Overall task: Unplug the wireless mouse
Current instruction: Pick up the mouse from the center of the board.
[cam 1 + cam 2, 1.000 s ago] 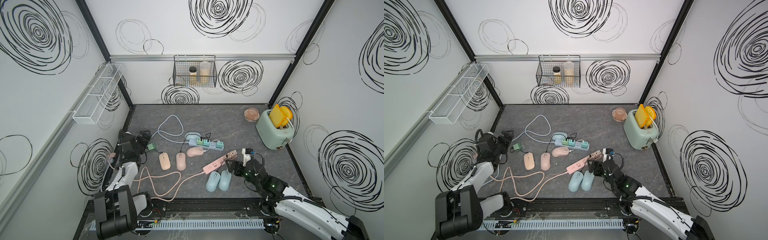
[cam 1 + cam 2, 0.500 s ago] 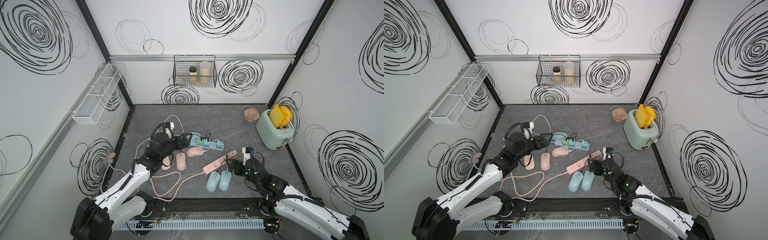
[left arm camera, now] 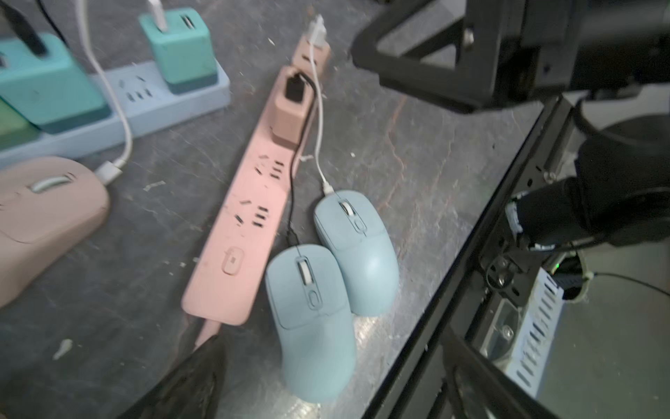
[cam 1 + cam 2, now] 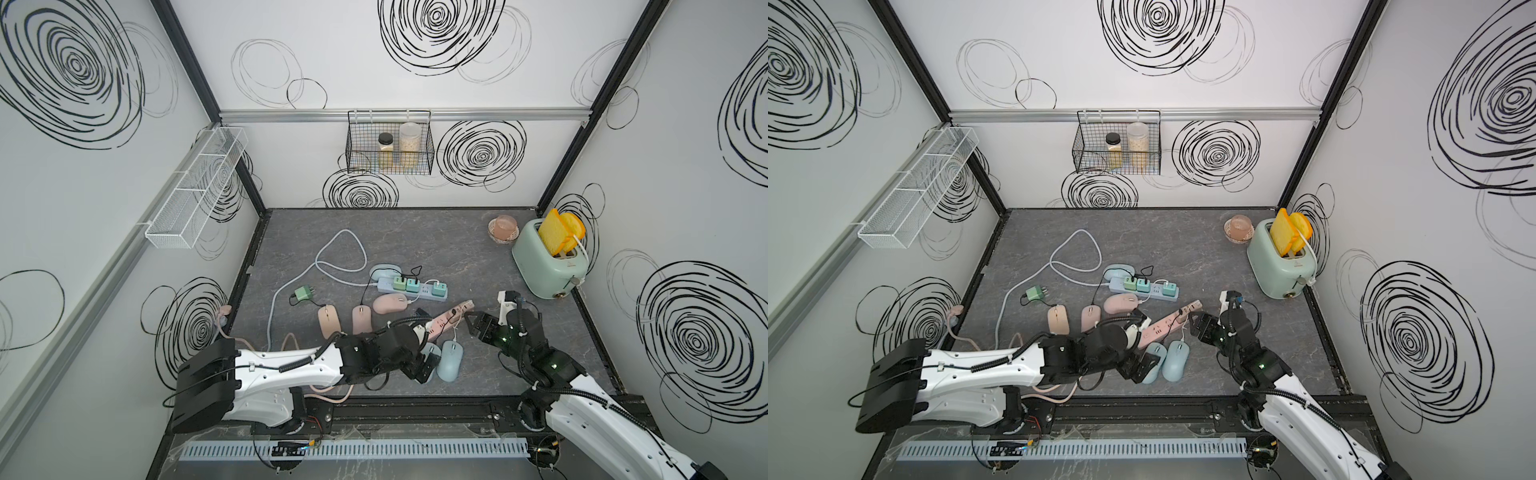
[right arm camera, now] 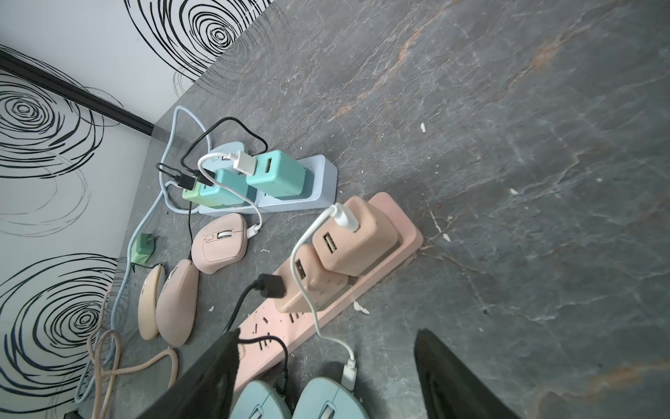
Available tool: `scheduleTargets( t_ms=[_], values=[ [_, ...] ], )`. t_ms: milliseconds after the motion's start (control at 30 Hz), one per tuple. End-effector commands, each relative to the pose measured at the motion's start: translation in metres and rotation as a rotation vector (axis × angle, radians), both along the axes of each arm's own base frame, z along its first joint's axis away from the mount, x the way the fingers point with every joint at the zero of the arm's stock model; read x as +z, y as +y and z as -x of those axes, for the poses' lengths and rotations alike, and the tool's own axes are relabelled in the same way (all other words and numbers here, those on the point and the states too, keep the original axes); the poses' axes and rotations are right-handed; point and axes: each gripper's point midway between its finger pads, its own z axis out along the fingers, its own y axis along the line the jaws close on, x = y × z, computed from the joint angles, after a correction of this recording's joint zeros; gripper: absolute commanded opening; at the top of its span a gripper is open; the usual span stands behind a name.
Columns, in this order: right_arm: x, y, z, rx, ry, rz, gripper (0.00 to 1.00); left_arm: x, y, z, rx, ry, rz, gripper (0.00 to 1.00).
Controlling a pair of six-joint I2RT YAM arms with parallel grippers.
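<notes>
Table [image 4: 415,232], front edge: the blue mouse with black cable [image 3: 311,319] and the blue mouse with white cable [image 3: 357,254] lie side by side, touching. The first is hard against the near end of the pink power strip [image 3: 246,217], the second on its outer side. Both cables are seated in the mouse noses. The black one runs to a pink charger [image 3: 292,116] on the strip. The white one runs to a second pink charger [image 5: 353,239] at the strip's far end.

Your left gripper [image 4: 1140,368] is well above the blue mouse with black cable and covers part of it in both top views. Its wrist view shows both fingers, one at each side of the bottom edge, with nothing against them. The fingers are apart and grip nothing.

Your right gripper [image 5: 328,333] hangs just beside the charger end of the strip. Its fingers are spread, with the noses of the blue mice, cable and table in view between them. It does not touch the strip.

Further back, a blue power strip [image 4: 426,291] carries green chargers, with pink mice [image 4: 361,320] near it.
</notes>
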Motion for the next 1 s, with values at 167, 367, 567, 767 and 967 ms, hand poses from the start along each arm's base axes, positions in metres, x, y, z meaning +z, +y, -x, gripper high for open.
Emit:
scheduleTargets(
  t_ms=[167, 367, 567, 767, 967],
  values=[
    [-0.006, -0.001, 0.006, 0.015, 0.023, 0.003, 0.81, -0.036, -0.012, 0.008, -0.015, 0.035, -0.051, 0.89],
    [-0.006, -0.005, 0.009, 0.006, 0.014, 0.004, 0.81, -0.042, -0.018, -0.003, -0.01, 0.083, -0.027, 0.94],
    [-0.007, -0.007, 0.009, -0.003, 0.012, 0.005, 0.82, -0.054, -0.02, 0.001, -0.025, 0.137, -0.048, 0.94],
    [-0.006, -0.006, 0.008, -0.001, 0.007, -0.005, 0.82, -0.063, -0.022, -0.001, -0.023, 0.135, -0.067, 0.95],
    [-0.008, -0.008, 0.01, -0.003, 0.01, -0.004, 0.82, -0.058, -0.013, -0.039, 0.053, 0.091, -0.046, 0.96]
  ],
)
